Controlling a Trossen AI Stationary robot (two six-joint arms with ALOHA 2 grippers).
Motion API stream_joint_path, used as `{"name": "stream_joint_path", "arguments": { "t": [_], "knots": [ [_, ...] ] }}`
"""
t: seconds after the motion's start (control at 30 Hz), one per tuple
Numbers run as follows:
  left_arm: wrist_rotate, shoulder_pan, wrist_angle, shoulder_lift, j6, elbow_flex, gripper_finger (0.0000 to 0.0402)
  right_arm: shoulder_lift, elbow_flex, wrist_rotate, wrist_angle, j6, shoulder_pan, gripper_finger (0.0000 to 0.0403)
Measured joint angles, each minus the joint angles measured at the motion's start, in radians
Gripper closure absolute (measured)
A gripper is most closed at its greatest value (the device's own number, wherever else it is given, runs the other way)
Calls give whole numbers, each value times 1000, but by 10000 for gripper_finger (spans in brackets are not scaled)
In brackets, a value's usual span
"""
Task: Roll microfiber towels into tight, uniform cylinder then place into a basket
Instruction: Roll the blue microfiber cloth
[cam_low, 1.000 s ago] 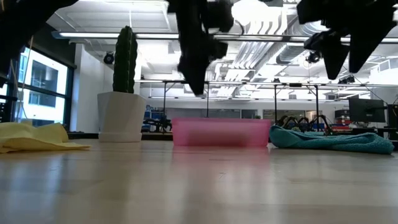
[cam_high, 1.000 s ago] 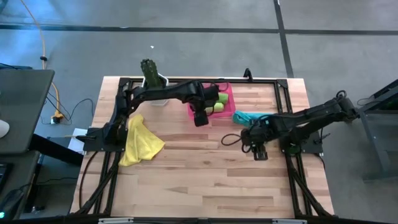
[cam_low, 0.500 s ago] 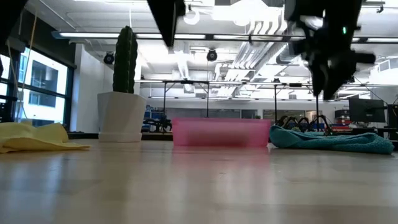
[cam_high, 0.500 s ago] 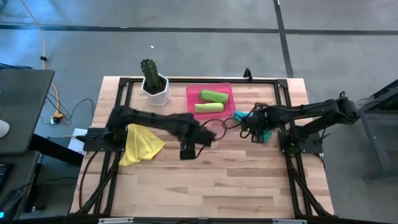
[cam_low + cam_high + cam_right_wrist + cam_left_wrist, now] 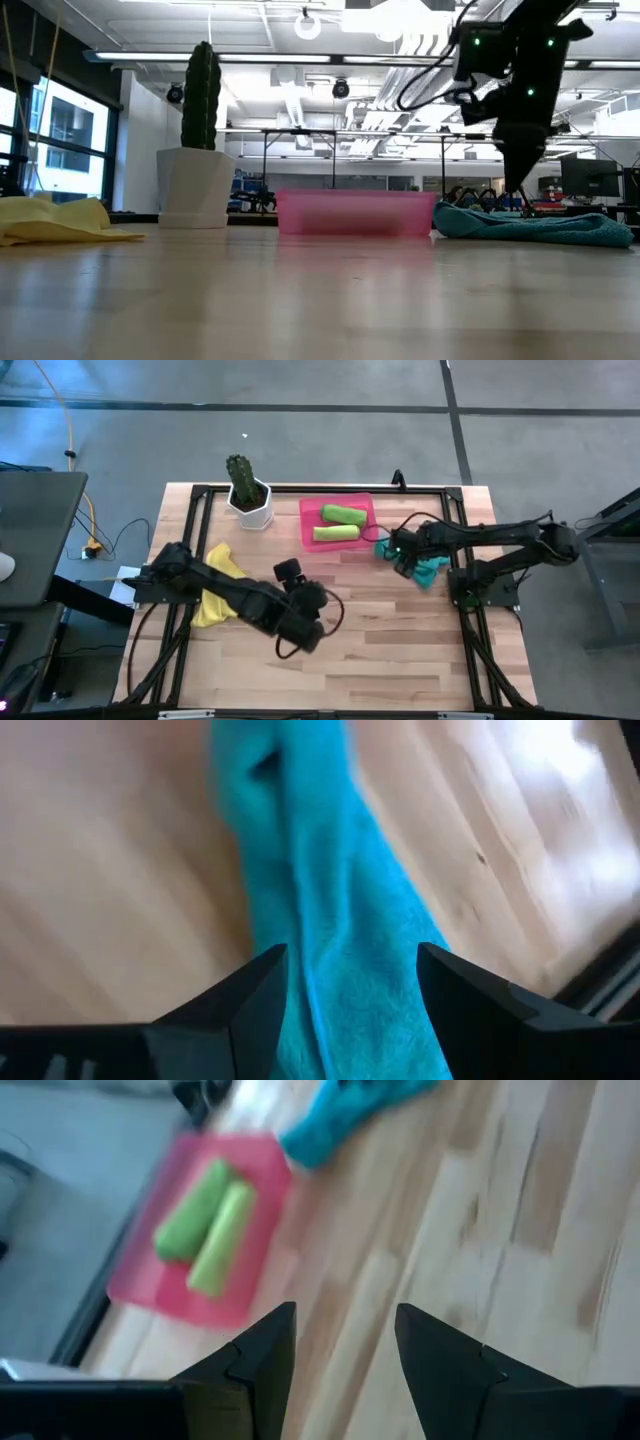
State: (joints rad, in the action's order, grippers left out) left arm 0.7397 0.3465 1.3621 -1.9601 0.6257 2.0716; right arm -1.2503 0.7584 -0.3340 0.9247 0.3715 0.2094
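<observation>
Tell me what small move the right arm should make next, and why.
Probably lower the right gripper straight down and close it on the teal towel. It hangs open right above that towel, which lies unrolled on the table beside the pink basket. Two green rolls already sit in the basket, and the left gripper is open over bare wood.

Both arms are dark, near-black, built of slim jointed links. The left arm (image 5: pixel 240 598) ends in a blocky wrist housing, with a black cable looping out at its 4 o'clock side. The right arm (image 5: pixel 490 538) carries thin black cables arching over its wrist, and small green indicator lights glow on its wrist housing in the low view. The left gripper (image 5: pixel 345 1355) and the right gripper (image 5: pixel 350 990) each show two matte black, wedge-shaped fingers with angular, faceted edges.
</observation>
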Motion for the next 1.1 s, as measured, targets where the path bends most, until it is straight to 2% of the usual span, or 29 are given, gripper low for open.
{"name": "stream_joint_path", "arguments": {
  "t": [0.2,0.6,0.67,0.87,1.1],
  "knots": [
    [150,44,-104,-1,16,0,241,-1,-65,0,-57,174,71,188],
    [191,27,-152,-1,0,0,241,2,-290,98,-350,189,151,188],
    [212,26,-165,-1,-23,0,241,5,-321,98,-397,189,150,188],
    [376,27,-193,-1,-71,0,241,2,-351,123,-499,200,105,188],
    [353,27,-193,-1,-159,0,241,-2,-356,184,-665,261,-21,188]
  ]
}}
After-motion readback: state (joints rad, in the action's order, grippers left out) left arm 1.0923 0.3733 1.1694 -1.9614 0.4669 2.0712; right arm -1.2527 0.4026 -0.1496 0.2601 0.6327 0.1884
